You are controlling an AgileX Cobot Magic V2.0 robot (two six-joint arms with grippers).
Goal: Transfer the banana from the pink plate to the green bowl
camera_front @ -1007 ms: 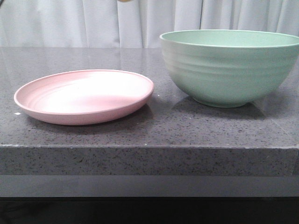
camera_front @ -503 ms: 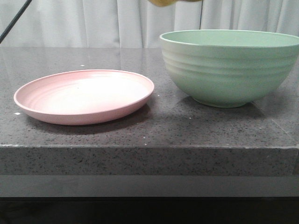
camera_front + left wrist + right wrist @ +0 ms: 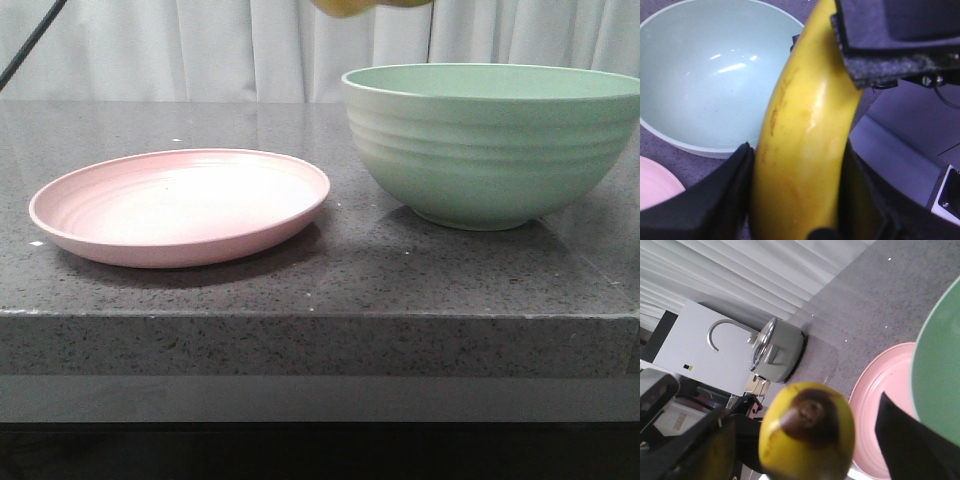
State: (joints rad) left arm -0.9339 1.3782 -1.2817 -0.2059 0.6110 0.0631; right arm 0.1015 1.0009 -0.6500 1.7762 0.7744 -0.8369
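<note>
The banana [image 3: 350, 6] shows only as a yellow sliver at the top edge of the front view, above and left of the green bowl [image 3: 490, 150]. My left gripper [image 3: 796, 165] is shut on the banana [image 3: 805, 125], a finger tight against each side, near the bowl's rim [image 3: 705, 80]. My right gripper [image 3: 802, 410] is open, its fingers wide on either side of the banana's dark tip [image 3: 810, 415]; one of its pads [image 3: 875, 55] shows at the banana's far end. The pink plate [image 3: 180, 205] is empty.
The stone table's front edge [image 3: 320, 315] runs across the front view. A black cable [image 3: 30, 45] crosses the top left corner. A lidded metal pot [image 3: 780, 350] and a white cabinet [image 3: 705, 340] stand beyond the table. White curtains hang behind.
The banana has moved right along the top edge of the front view, toward the bowl. The black cable has come into the top left corner. Plate and bowl have not moved.
</note>
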